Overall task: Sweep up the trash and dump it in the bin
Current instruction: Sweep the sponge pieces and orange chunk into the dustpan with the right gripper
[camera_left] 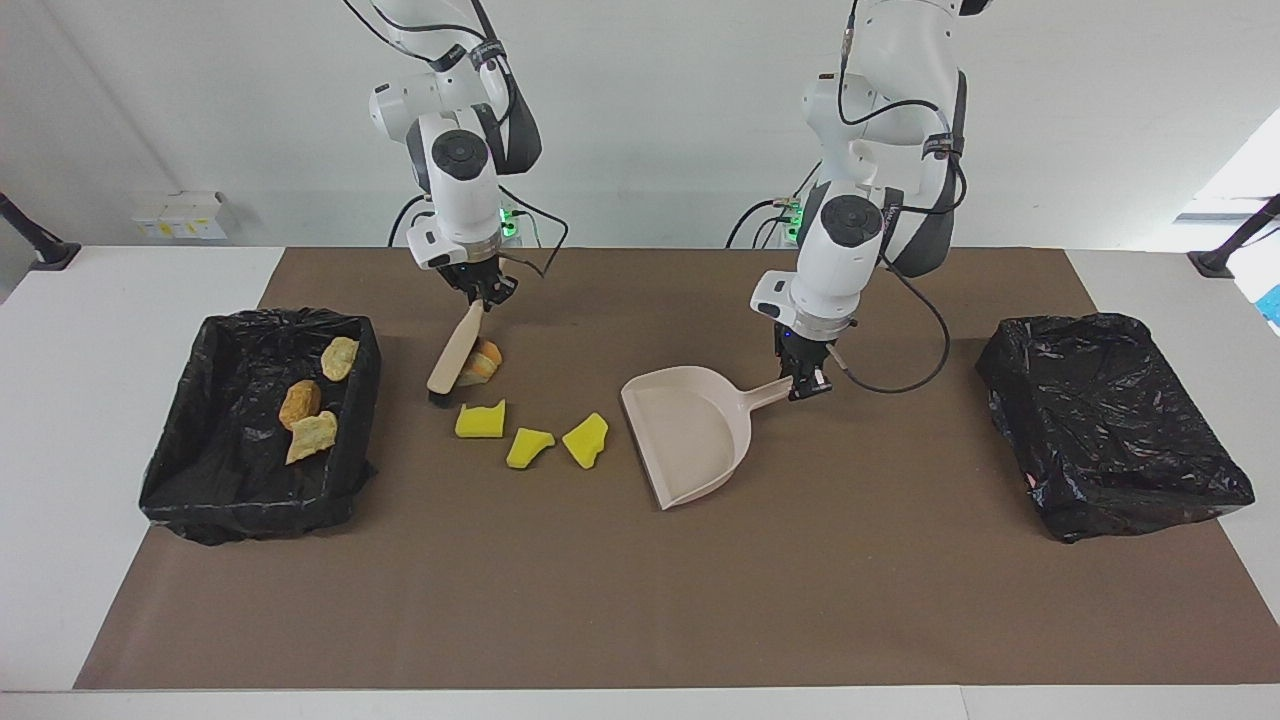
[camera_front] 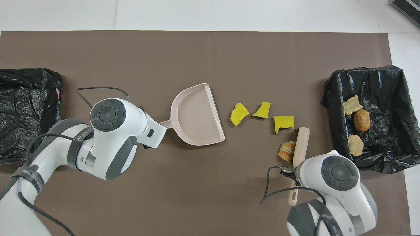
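Note:
My left gripper (camera_left: 806, 384) is shut on the handle of a pale pink dustpan (camera_left: 690, 432) (camera_front: 197, 114). The pan's open mouth faces three yellow sponge pieces (camera_left: 480, 420) (camera_left: 528, 446) (camera_left: 586, 440) lying in a row on the brown mat (camera_front: 210, 55). The closest piece (camera_front: 239, 113) sits a short gap from the pan's lip. My right gripper (camera_left: 482, 297) is shut on a beige brush (camera_left: 455, 350) (camera_front: 302, 142) that slants down to the mat. A tan bread chunk (camera_left: 485, 362) (camera_front: 286, 151) lies against the brush, nearer to the robots than the sponge pieces.
A black-lined bin (camera_left: 200, 470) (camera_front: 393, 82) at the right arm's end of the table holds three bread chunks (camera_front: 362, 120). A second black-lined bin (camera_left: 1110, 420) (camera_front: 26, 108) stands at the left arm's end. White table (camera_left: 100, 300) borders the mat.

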### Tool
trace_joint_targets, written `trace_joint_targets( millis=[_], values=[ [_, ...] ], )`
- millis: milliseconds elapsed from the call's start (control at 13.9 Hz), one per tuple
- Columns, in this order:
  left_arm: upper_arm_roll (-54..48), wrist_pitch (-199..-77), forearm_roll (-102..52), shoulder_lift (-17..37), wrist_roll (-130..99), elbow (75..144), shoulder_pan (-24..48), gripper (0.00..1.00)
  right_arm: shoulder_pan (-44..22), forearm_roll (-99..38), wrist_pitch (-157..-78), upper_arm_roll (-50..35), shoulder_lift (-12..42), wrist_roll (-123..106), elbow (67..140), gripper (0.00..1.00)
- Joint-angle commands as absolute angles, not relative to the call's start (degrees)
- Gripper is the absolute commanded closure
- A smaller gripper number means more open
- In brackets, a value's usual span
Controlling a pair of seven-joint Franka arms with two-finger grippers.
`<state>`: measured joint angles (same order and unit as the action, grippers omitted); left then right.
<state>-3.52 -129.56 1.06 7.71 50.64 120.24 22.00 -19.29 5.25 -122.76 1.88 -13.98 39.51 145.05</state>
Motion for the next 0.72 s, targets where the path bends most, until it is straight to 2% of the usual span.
trace_joint_targets(
  millis=[0, 144, 360, 649],
  values=[
    [-2.81, -131.05, 1.49, 7.38, 49.83, 121.29, 23.9, 1.0, -19.77, 1.41, -122.96, 1.58, -5.13, 37.09, 136.34, 1.0],
    [-2.81, -130.78, 1.49, 7.3, 49.75, 121.2, 24.43, 1.0, -19.86, -1.04, -121.91, 1.41, -0.55, 37.18, 130.46, 1.0],
    [-2.73, -126.41, 2.63, 7.03, 49.75, 120.5, 25.93, 1.0, -21.62, -4.9, -120.85, 1.32, 3.32, 37.26, 124.91, 1.0],
    [-2.81, -121.38, 7.12, 7.29, 49.4, 117.69, 27.16, 1.0, -25.57, -7.91, -120.24, 1.23, 6.15, 37.0, 120.59, 1.0]
  ],
)
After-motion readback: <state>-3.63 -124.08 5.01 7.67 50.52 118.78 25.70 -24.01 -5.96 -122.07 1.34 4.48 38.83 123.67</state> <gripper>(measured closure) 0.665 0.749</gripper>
